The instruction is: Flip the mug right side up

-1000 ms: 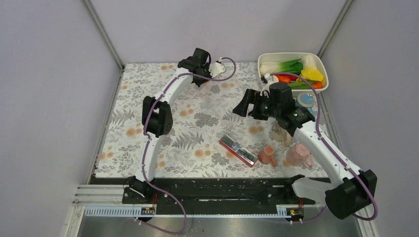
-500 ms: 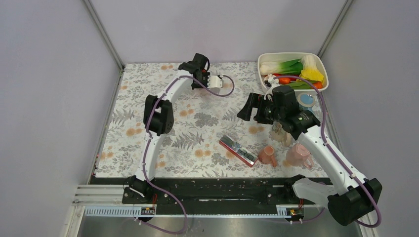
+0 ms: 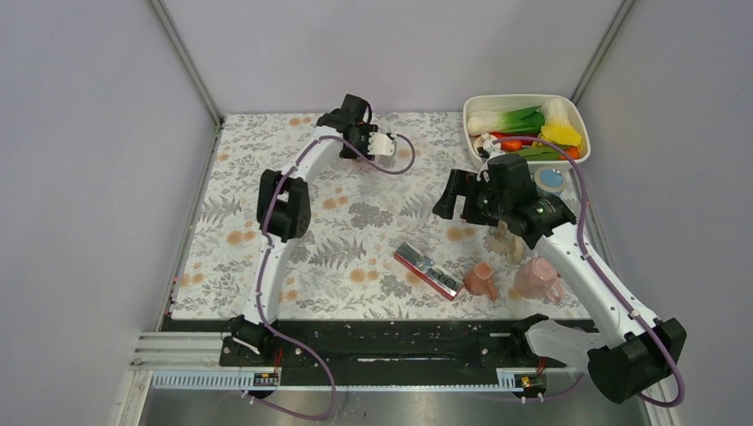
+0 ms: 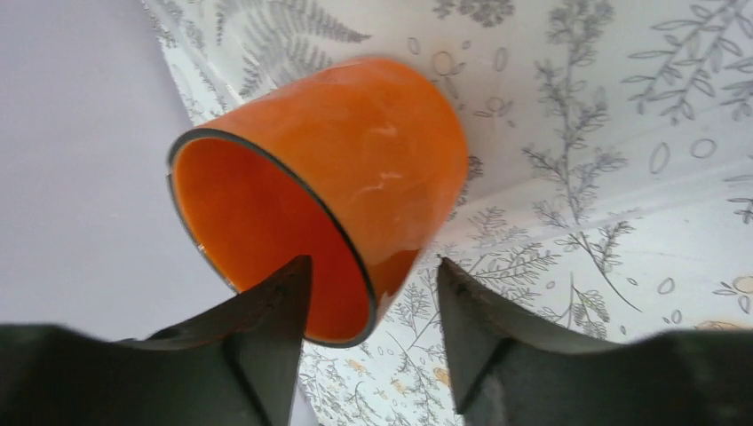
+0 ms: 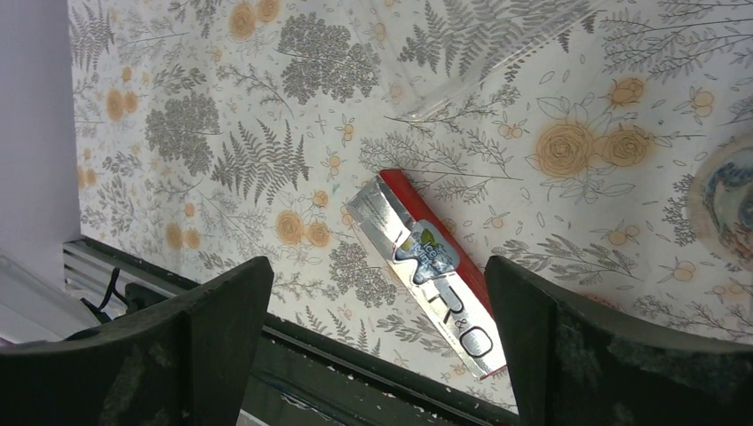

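The orange mug (image 4: 355,169) fills the left wrist view, its dark-rimmed mouth turned toward the camera and its base end against the floral cloth. My left gripper (image 4: 373,266) is open around the mug's rim: one finger (image 4: 266,311) reaches inside the mouth, and the other finger (image 4: 471,311) stands just outside the wall with a small gap. In the top view the left gripper (image 3: 352,115) is at the far edge of the table and hides the mug. My right gripper (image 3: 450,197) hangs wide open over the middle right of the table, holding nothing.
A red and silver pack (image 3: 428,271) lies below the right gripper. Two pink cups (image 3: 480,279) (image 3: 537,279) and a cream patterned mug (image 3: 506,241) sit at the near right. A white tub (image 3: 524,99) of vegetables stands at the far right, next to a blue mug (image 3: 551,179).
My left gripper's jaws have spread apart and let go of the mug's rim. The left wrist has turned a little. The right arm has drifted slightly to the right.
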`<action>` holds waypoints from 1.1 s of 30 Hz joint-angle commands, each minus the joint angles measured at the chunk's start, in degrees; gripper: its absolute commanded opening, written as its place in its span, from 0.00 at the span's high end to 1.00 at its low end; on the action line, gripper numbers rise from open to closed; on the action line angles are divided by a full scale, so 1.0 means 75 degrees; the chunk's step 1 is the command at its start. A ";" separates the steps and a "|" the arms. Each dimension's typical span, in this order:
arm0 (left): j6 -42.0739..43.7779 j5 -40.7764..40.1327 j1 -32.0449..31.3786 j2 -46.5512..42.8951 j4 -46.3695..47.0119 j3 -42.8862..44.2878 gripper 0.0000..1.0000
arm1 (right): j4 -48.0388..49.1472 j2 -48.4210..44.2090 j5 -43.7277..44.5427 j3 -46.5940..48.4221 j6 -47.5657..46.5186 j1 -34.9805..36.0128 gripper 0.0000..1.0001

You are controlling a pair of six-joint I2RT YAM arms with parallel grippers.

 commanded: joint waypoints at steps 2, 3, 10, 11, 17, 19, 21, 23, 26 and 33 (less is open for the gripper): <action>-0.0648 0.0444 0.0029 -0.0769 0.0745 0.0218 0.33 | -0.0840 0.0123 0.1051 0.0775 -0.0412 -0.0048 0.01; -0.0835 0.0558 0.0033 -0.0930 0.0745 0.0158 0.30 | -0.1036 0.0134 0.1412 0.0860 -0.0452 -0.0049 0.01; -0.1923 0.1249 -0.0143 -0.3009 0.0628 -0.1921 0.18 | -0.2918 0.0250 0.2630 0.1057 -0.0883 -0.0089 0.01; -0.2284 0.1291 -0.0202 -0.3287 0.0558 -0.2079 0.18 | -0.3166 0.0269 0.2410 0.0974 -0.0762 -0.0090 0.00; -0.5207 0.2212 -0.0323 -0.4144 -0.0935 -0.1985 0.18 | -0.3486 -0.0410 0.1797 -0.0474 0.0089 -0.0081 0.01; -0.5963 0.2289 -0.0324 -0.4415 -0.1143 -0.2127 0.18 | -0.2920 -0.0656 0.1665 -0.1273 0.0201 -0.0076 0.00; -0.6569 0.2264 -0.0297 -0.4671 -0.1157 -0.2348 0.18 | -0.2311 -0.0598 0.1382 -0.1737 0.0334 -0.0077 0.00; -0.7074 0.2342 -0.0270 -0.4955 -0.1155 -0.2598 0.19 | -0.1843 -0.0344 0.0983 -0.2087 0.0464 -0.0072 0.01; -0.7503 0.2600 -0.0266 -0.5446 -0.1099 -0.3174 0.20 | -0.1387 -0.0134 0.0598 -0.2575 0.0543 -0.0062 0.01; -0.7625 0.2606 -0.0266 -0.6566 -0.0645 -0.4762 0.20 | -0.0565 -0.0564 0.0808 -0.3096 0.0719 -0.0060 0.08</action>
